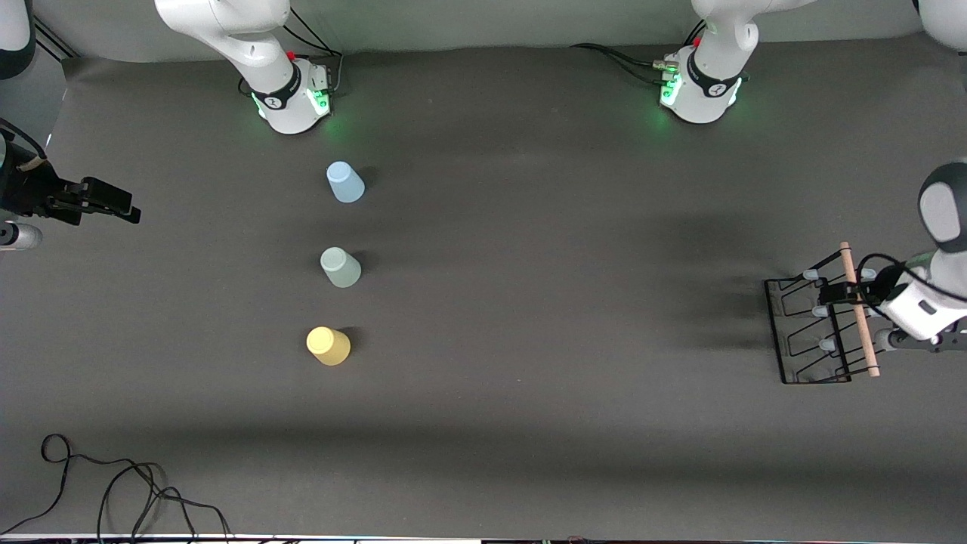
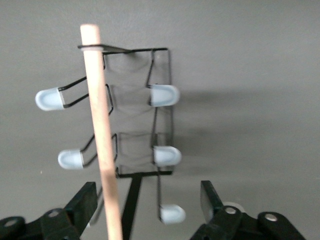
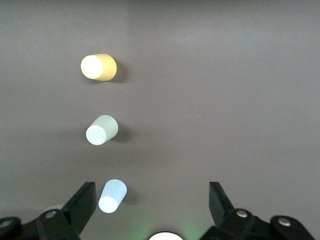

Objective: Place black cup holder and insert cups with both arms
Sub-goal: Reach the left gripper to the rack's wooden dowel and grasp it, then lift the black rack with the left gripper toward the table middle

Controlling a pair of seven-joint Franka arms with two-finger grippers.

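The left gripper (image 2: 145,200) hung open over the black cup holder (image 1: 820,329) at the left arm's end, fingers straddling its wooden rod (image 2: 102,145); the right gripper (image 1: 106,200) waited open, well apart.

My rack (image 1: 812,332): thin black wire, pale wooden rod. Cups (image 1: 341,267): smooth matt plastic. Table (image 1: 529,302): matt grey cloth.
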